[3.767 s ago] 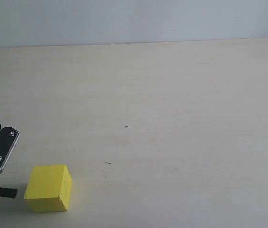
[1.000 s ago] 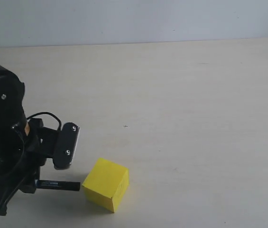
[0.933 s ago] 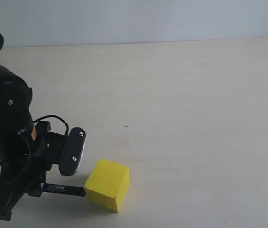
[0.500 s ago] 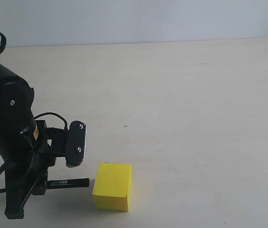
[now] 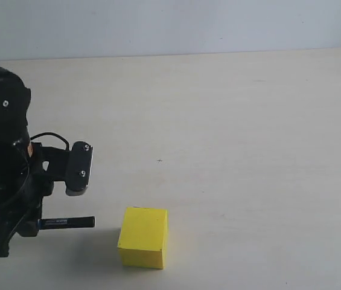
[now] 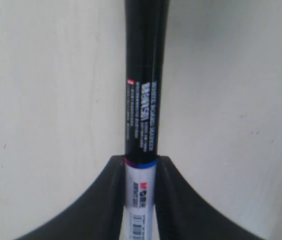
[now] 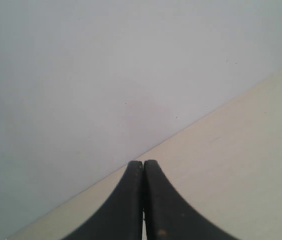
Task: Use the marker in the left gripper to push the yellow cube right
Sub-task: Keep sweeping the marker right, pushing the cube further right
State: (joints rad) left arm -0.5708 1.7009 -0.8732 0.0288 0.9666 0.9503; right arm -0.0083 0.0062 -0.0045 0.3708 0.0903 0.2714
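Black left hand [image 6: 141, 199] pinches slim black-and-white marker [image 5: 67, 223], tip short of solid yellow cube [image 5: 143, 237]; off-centre shove could spin it.

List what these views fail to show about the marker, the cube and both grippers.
- Left wrist view: the left gripper shows only fingertips; the marker has a label too blurred to read, its far end cut by the frame edge.
- Exterior view: the grip on the marker is lost against the black arm; the yellow cube hides its own far faces.
- Right wrist view: the right gripper shows only shut fingertips; it is outside the exterior view.
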